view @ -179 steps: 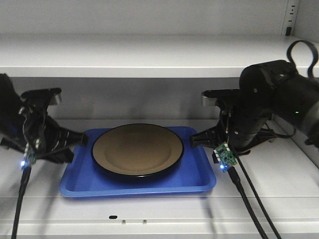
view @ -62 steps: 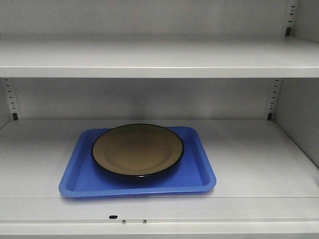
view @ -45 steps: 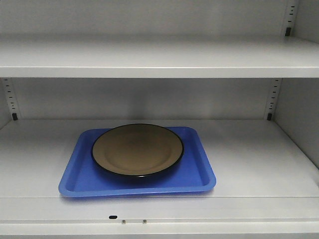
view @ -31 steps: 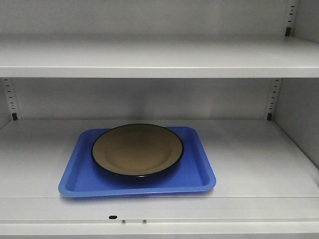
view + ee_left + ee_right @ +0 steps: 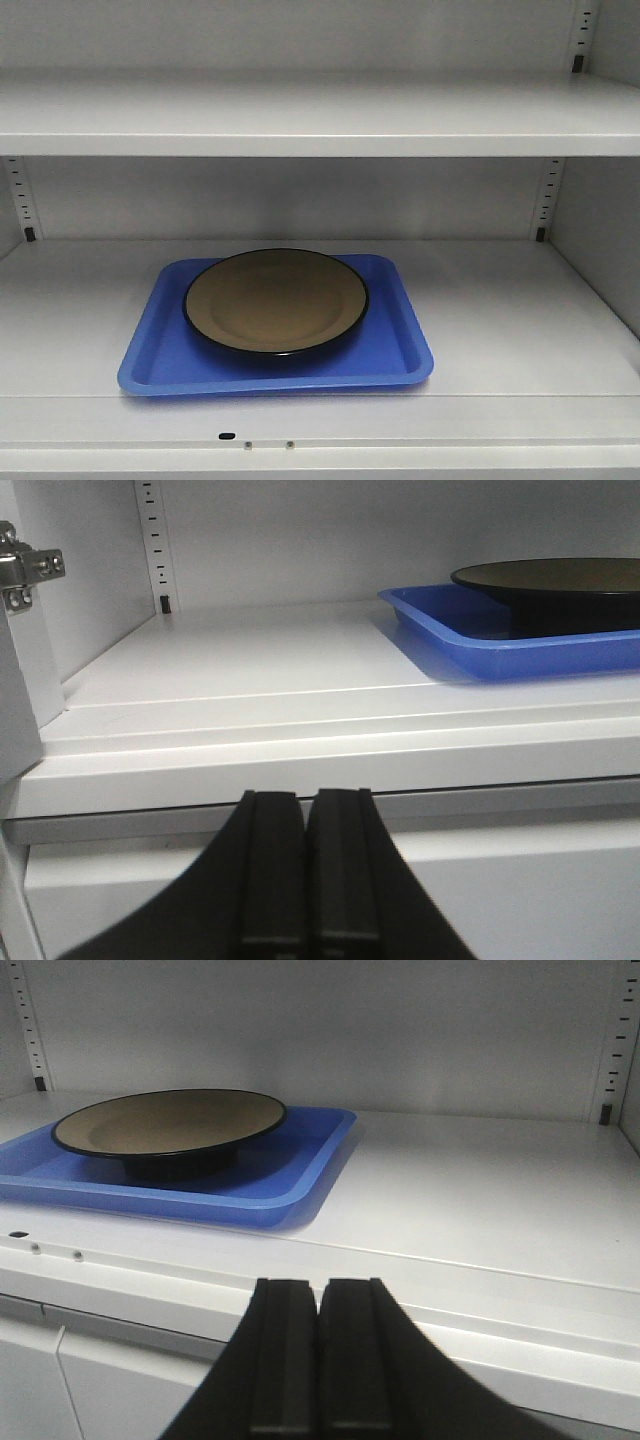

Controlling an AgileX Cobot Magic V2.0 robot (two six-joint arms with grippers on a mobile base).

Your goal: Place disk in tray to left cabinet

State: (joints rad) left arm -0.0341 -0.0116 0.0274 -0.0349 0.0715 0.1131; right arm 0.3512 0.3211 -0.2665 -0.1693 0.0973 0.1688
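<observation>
Front-facing view shows the disk [image 5: 276, 301] sitting in the tray [image 5: 400, 352] on the lower cabinet [image 5: 520, 320] shelf. My left gripper [image 5: 301, 865] and right gripper [image 5: 319, 1355] are clenched on nothing, outside the near edge. A careless swing could clip the tray's near rim; open shelf lies right.

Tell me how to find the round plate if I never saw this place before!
Look at the white cabinet and find its lower shelf. A bright blue tray sits there, left of the middle. The disk lies inside that tray: it is the only round thing, tan with a thin black rim, nearly as wide as the tray.
</observation>
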